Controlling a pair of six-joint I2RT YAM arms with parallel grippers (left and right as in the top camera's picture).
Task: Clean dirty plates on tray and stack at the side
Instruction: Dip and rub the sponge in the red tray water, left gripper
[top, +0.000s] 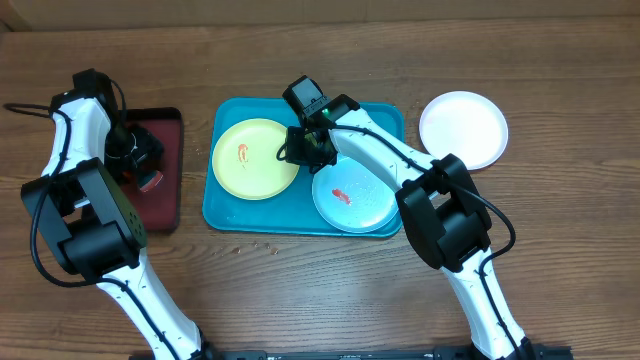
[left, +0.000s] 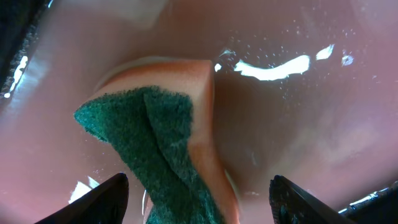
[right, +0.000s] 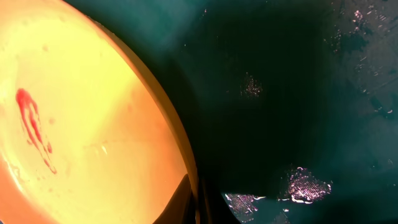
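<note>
Noted: left gripper (left: 199, 190) open, holding nothing, over the sponge (left: 161, 124) on the red tray (left: 311, 137); right gripper (right: 198, 202) closed at the smeared yellow plate (top: 255, 158) rim on the blue tray (top: 230, 210); recommend gripping the sponge squarely before wiping.

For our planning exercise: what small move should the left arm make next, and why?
Probably close the left gripper on the sponge. Its fingers stand open on either side of the sponge, which lies in the red tray, and the yellow plate shows a red smear to wipe.
</note>
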